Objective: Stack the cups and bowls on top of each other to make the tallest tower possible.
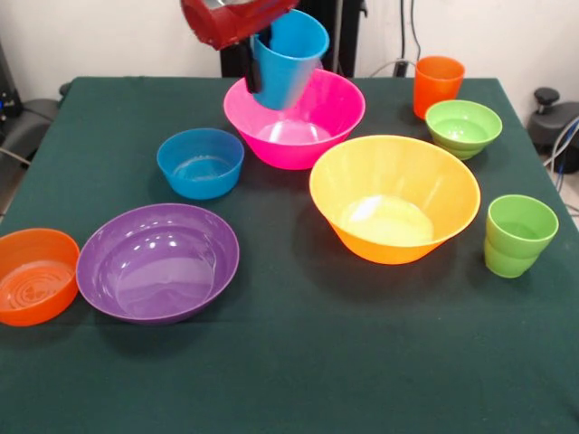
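Six bowls and three cups show on the dark green desk (298,362). At the left edge sits a small orange bowl (34,275), touching the wide shallow purple bowl (157,262) just to its right. Above them, left of centre, stands a small blue bowl (200,163). At the upper middle the gripper (257,68), under the red arm (231,20), pinches the near wall of a sky blue cup (291,59), one dark finger outside the rim; the cup hangs tilted over the large pink bowl (295,118). Its base does not touch that bowl. Right of centre lies the large yellow-orange bowl (394,198), near the pink one. At the upper right an orange cup (439,85) stands upright behind a small green bowl (463,127). At the right edge stands the lime green cup (518,235) with its stepped base.
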You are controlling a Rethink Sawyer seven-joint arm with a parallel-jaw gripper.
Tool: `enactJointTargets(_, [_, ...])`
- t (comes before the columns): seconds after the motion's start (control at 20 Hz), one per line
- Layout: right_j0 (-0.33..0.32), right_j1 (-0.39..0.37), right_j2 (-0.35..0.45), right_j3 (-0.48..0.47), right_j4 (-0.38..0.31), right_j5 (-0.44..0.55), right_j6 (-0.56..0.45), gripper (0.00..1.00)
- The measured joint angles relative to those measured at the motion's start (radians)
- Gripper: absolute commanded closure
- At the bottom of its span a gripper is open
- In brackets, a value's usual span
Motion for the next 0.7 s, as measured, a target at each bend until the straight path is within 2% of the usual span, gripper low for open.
enactJointTargets(0.25, [-0.014, 0.0, 0.012, 0.063, -0.028, 0.0, -0.135, 1.0])
enactJointTargets(0.45, [-0.014, 0.0, 0.023, 0.105, -0.04, -0.009, -0.151, 1.0])
enactJointTargets(0.7, [-0.024, -0.014, 0.064, 0.182, -0.049, -0.077, -0.151, 1.0])
